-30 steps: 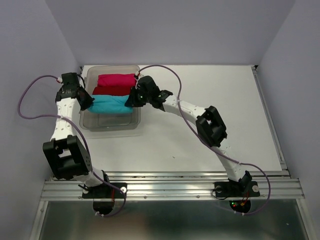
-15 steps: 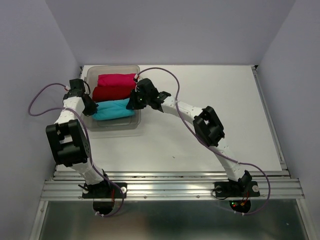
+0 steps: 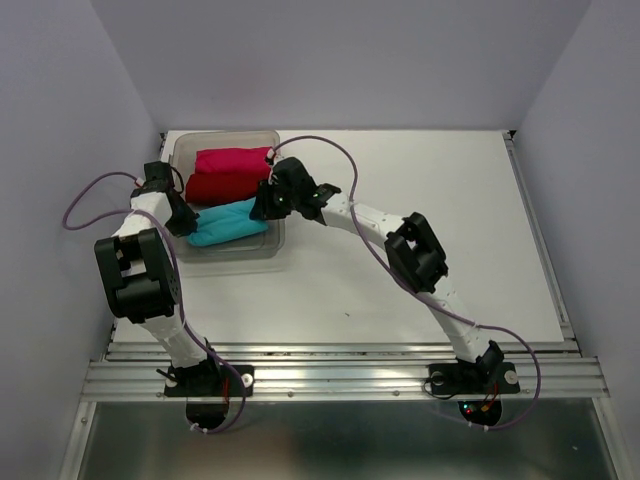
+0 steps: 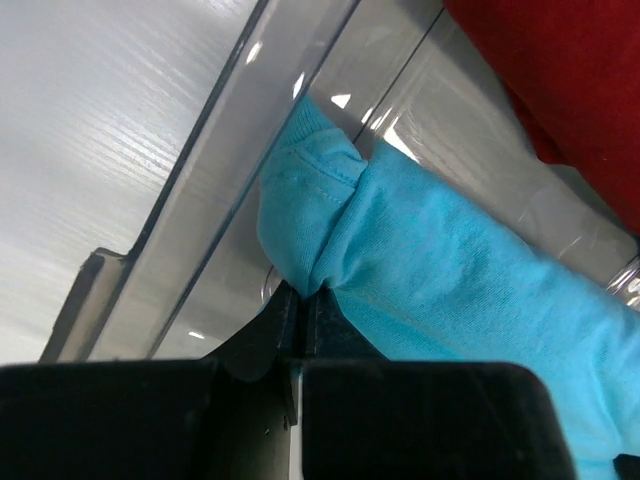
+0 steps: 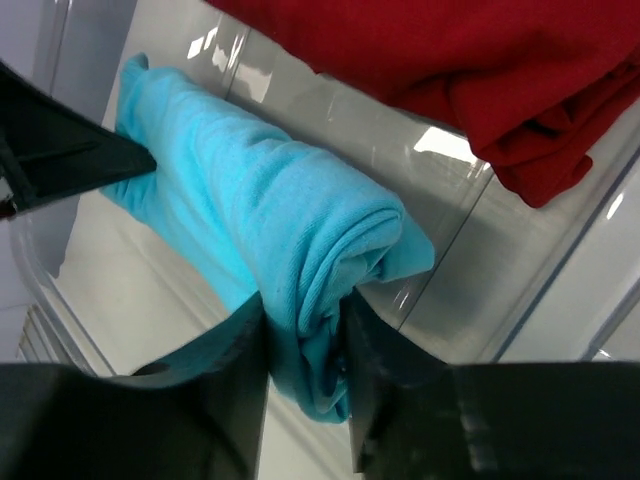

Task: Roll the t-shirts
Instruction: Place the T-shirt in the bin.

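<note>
The rolled turquoise-blue t-shirt lies inside the clear plastic tub, in front of the dark red t-shirt and the magenta-pink t-shirt. My left gripper is shut on the roll's left end. My right gripper is opening at the roll's right end. The left gripper's dark finger also shows in the right wrist view. The dark red t-shirt shows in both wrist views.
The tub stands at the table's far left, close to the left wall. Its clear rim runs just beside the left gripper. The white tabletop stretches to the right of the tub.
Both grippers have carried the turquoise roll down and a little nearer inside the tub. The left arm's elbow has swung in and up over its base.
</note>
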`<state>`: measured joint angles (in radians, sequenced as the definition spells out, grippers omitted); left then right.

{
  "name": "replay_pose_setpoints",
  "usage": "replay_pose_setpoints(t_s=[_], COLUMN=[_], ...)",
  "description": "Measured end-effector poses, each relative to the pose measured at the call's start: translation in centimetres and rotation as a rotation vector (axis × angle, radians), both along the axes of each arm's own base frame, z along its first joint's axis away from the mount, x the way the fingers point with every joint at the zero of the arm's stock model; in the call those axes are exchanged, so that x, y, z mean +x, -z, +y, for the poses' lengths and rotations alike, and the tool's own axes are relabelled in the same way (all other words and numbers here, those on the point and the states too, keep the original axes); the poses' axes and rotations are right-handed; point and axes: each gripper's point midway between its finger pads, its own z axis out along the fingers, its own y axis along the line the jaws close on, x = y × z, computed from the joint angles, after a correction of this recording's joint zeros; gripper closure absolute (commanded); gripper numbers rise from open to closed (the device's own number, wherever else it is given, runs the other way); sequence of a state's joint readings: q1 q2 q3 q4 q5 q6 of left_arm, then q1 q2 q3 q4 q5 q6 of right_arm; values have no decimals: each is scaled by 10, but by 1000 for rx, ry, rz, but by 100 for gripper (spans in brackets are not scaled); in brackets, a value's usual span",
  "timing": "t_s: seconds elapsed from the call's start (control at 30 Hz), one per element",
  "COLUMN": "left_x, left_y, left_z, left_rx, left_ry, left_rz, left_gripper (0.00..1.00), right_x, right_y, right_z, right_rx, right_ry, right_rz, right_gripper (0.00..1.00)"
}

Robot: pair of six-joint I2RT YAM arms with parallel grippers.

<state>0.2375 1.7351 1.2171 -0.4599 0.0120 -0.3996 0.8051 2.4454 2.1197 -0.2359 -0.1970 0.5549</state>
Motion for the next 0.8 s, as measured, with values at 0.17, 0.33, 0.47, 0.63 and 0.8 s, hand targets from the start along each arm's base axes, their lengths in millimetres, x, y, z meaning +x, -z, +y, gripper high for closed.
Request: replay_pose_setpoints(t_s=[0.17, 0.33, 0.47, 0.63, 0.8], left_x=[0, 0, 0, 2, 5], left_y=[0, 1, 1, 1, 1], left_z=[1, 0, -1, -9, -27], left_rx=[6, 1, -2, -12, -34], left_ry=[0, 2, 6, 34, 80], left_rz=[2, 4, 3, 1, -4], left_gripper=[91, 91, 91, 91, 91], right_x=[4, 9, 12, 14, 17], right_y=[-11, -16, -19, -27, -34], right_z=[2, -1, -5, -14, -19], right_rx=[12, -2, -15, -38, -48], right_ry=[7, 34, 58, 90, 110], right_rz=[-30, -44, -53, -63, -75], right_gripper=[30, 19, 18, 18, 18])
